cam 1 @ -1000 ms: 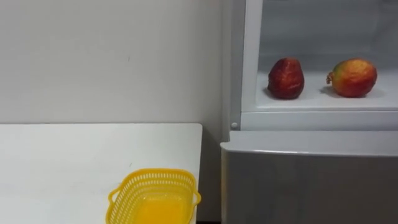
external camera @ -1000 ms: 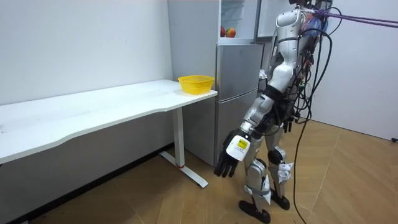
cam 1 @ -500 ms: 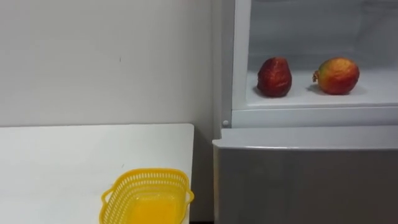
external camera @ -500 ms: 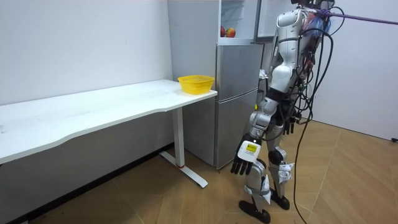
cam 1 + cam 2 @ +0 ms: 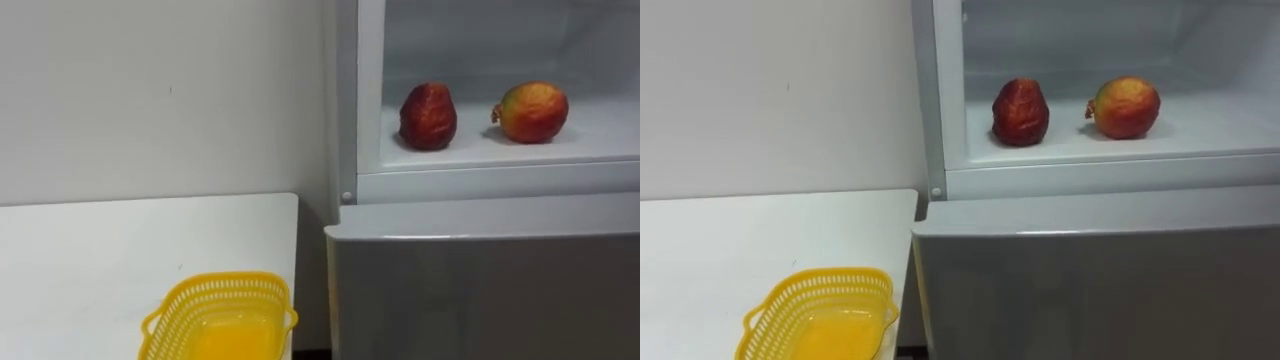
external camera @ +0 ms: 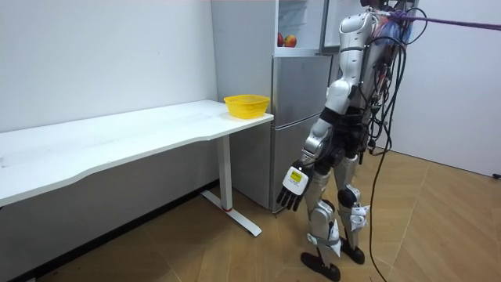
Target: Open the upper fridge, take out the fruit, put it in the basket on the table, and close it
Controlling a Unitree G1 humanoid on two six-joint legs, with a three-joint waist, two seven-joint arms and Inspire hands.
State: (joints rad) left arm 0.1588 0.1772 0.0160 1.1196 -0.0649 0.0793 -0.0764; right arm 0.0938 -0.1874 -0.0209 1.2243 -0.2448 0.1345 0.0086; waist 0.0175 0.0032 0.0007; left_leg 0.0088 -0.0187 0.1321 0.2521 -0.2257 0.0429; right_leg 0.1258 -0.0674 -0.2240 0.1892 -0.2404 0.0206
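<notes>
The upper fridge compartment (image 5: pixel 500 150) stands open in front of me. On its white shelf lie a dark red fruit (image 5: pixel 428 116) on the left and an orange-red fruit (image 5: pixel 531 111) on the right, a short gap between them. In the room view I stand facing the fridge (image 6: pixel 297 117), close to its closed lower door. My left hand (image 6: pixel 292 188) hangs low at my side with its fingers straight and holds nothing, far below the shelf.
A yellow plastic basket (image 5: pixel 220 320) sits at the near right corner of the white table (image 5: pixel 90 260), right beside the fridge. The grey lower fridge door (image 5: pixel 480 280) is shut. A white wall rises behind the table.
The eye view has shifted, so fruits and basket lie further left. In the room view my body has moved slightly towards the fridge and my left arm has swung at my side.
</notes>
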